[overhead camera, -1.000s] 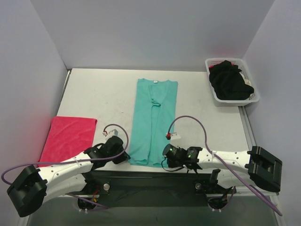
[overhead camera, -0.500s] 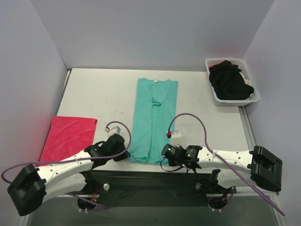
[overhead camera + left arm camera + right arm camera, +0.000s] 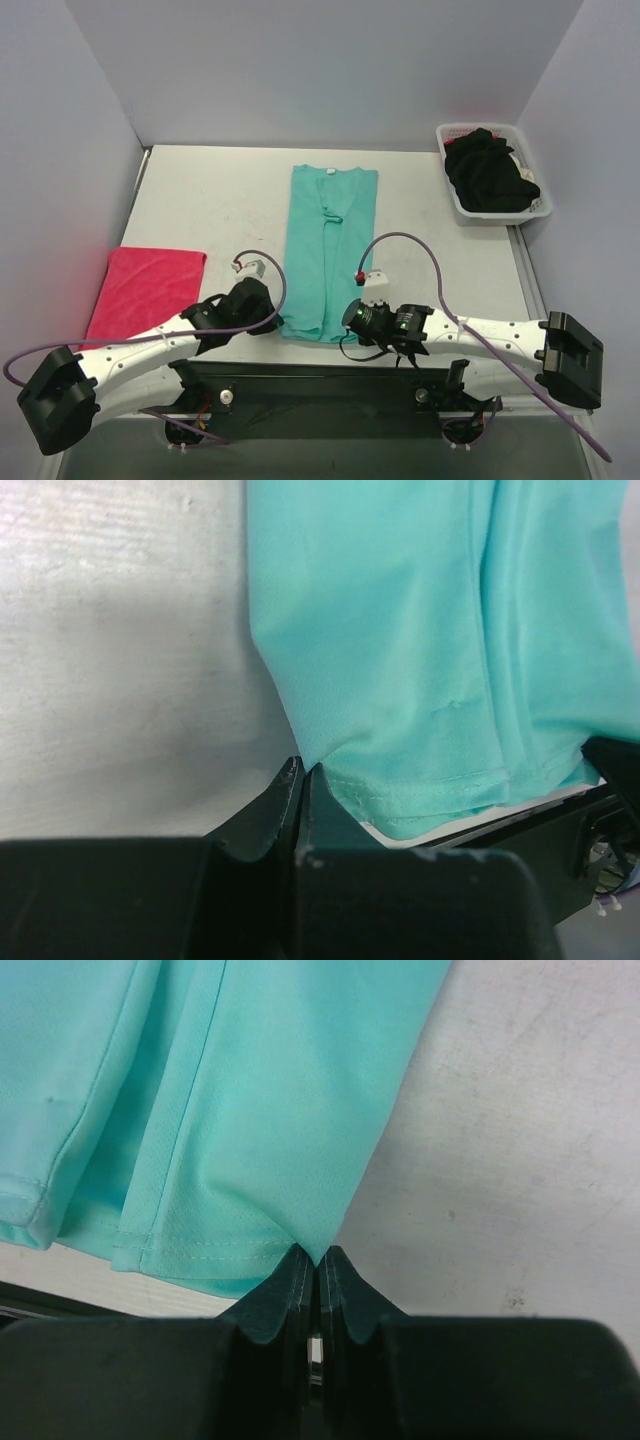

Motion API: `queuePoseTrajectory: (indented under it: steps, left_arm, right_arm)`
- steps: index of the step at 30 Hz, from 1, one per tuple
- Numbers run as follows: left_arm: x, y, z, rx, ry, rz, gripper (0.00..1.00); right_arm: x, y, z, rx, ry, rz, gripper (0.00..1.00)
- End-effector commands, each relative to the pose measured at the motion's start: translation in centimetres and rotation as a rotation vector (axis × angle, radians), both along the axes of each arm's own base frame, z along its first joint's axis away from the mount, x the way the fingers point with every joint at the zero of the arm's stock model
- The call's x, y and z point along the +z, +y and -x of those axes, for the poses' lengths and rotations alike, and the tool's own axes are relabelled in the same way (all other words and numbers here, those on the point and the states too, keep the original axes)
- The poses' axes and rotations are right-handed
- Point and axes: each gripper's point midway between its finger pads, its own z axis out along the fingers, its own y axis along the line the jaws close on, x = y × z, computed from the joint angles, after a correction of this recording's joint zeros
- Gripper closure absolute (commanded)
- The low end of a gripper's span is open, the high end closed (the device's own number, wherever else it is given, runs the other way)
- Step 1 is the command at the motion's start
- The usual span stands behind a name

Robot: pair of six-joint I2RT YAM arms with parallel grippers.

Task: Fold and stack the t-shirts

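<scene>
Lengthwise-folded teal-green t-shirt [image 3: 330, 240] on table [image 3: 200, 200], near hem corners pinched between fully closed fingers of left gripper [image 3: 302, 772] and right gripper [image 3: 318, 1258].

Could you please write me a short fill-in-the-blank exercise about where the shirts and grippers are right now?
1. The left gripper and the right gripper are both ____ on the near hem corners of the teal t-shirt.
2. The folded pink-red cloth lies on the ____ side of the table.
3. The white basket holding the black t-shirts stands at the table's far-____ corner.

Missing words: shut; left; right.
</scene>
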Motion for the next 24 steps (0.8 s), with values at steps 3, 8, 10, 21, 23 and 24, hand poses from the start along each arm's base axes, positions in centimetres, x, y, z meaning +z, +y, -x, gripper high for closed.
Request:
queuePoseTrajectory:
  steps: [3, 8, 10, 21, 23, 24]
  left_arm:
    - [4.6, -2.4, -2.8, -0.026, -0.144, 0.069, 1.0]
    - [6.5, -2.5, -4.0, -0.008, -0.2, 0.059, 1.0]
    - [7.0, -2.4, -4.4, 0.001, -0.218, 0.049, 1.0]
    - [10.1, -3.4, -8.5, 0.038, -0.344, -0.029, 1.0]
    - [9.9, -3.8, -9.5, 0.041, -0.353, -0.062, 1.0]
    - [10.8, -4.2, -10.4, 0.044, -0.377, -0.057, 1.0]
  right_arm:
    - [2.5, -0.4, -1.7, -0.025, -0.099, 0.034, 1.0]
    - [4.0, -0.4, -2.9, -0.035, -0.149, 0.041, 1.0]
    - [4.7, -0.5, -3.7, -0.044, -0.172, 0.049, 1.0]
    - [6.9, -2.1, -9.0, -0.109, -0.244, 0.076, 1.0]
    - [7.1, -1.8, -10.1, -0.097, -0.252, 0.07, 1.0]
    - [7.1, -2.0, -10.9, -0.112, -0.253, 0.071, 1.0]
